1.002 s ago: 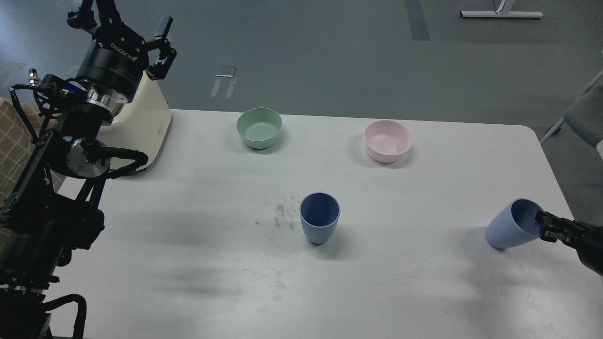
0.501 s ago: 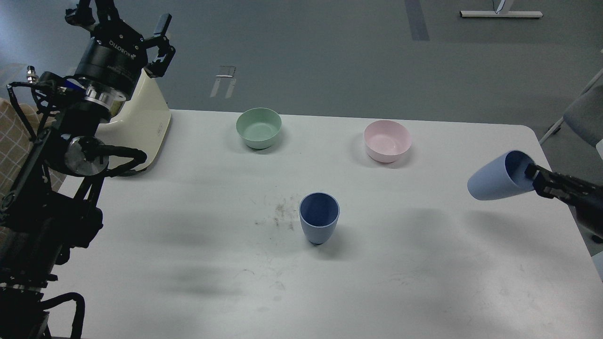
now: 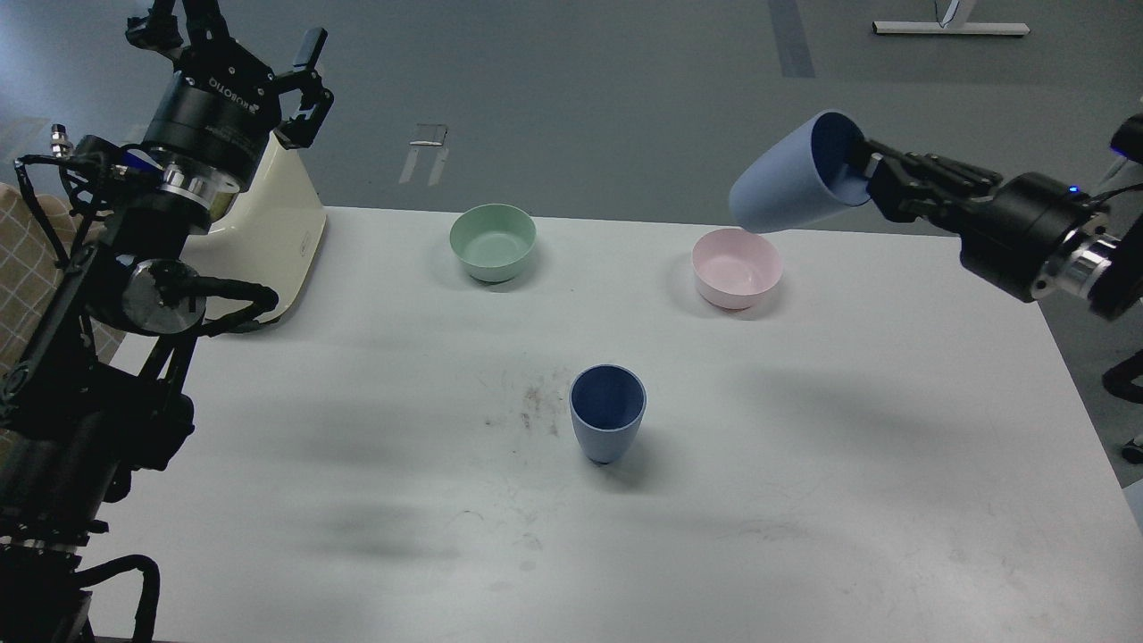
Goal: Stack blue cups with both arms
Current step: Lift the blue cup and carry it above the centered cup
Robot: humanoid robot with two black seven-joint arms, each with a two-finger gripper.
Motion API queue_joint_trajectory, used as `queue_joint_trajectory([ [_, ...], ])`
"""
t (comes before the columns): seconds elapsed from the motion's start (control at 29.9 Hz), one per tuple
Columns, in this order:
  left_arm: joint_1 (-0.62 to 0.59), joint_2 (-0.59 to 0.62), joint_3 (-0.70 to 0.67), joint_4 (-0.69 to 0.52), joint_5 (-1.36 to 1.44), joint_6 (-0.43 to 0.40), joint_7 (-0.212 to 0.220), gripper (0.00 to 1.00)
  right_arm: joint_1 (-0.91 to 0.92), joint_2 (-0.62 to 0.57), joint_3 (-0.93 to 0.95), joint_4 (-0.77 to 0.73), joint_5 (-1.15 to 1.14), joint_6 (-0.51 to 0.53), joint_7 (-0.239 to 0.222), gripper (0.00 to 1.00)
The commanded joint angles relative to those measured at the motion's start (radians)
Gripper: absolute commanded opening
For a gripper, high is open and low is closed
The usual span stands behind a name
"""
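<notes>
**Above the worktop: one blue cup lifted, one standing**

At upper right, right gripper [image 3: 864, 170] pinching the rim of the raised blue cup [image 3: 786, 186], one of its fingers [image 3: 859, 157] reaching inside the mouth. Cup tipped nearly onto its side, mouth toward the gripper, narrow base pointing left and down, held clear of the worktop [image 3: 804, 464] and above the far edge, just over the pink bowl [image 3: 737, 268] as seen from the head. Black right arm [image 3: 1027, 232] entering from the right edge, silver ring near the wrist.

At upper left, left gripper [image 3: 241, 49] raised well off the surface, fingers [image 3: 308, 54] spread apart and holding nothing; white lettering on its black body. Left arm [image 3: 107, 295] rising from the lower left corner, cables looped beside it. Cream-coloured appliance [image 3: 268, 241] behind that arm at the worktop's left rear corner.

Near centre, second blue cup [image 3: 607, 424] standing upright on the worktop, mouth up, dark blue inside, well apart from both grippers. Green bowl [image 3: 493, 241] at the rear, left of the pink bowl, both upright. Faint smudges [image 3: 527, 406] just left of the standing cup.
</notes>
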Motion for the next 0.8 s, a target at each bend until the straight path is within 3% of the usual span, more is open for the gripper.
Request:
queue_joint_trajectory([
  [0.0,0.0,0.002,-0.002,0.003,0.001,-0.002,0.0,0.98,0.043,0.036,-0.115,0.002,-0.006,0.0,-0.007,0.0],
  [0.47,0.002,0.013,-0.002,0.005,-0.001,-0.002,-0.002,0.98,0.21,0.062,-0.382,0.004,-0.012,0.0,-0.121,0.0],
  [0.77,0.002,0.013,-0.002,0.005,-0.001,-0.002,-0.002,0.98,0.218,0.093,-0.422,0.013,-0.05,0.0,-0.134,0.0],
])
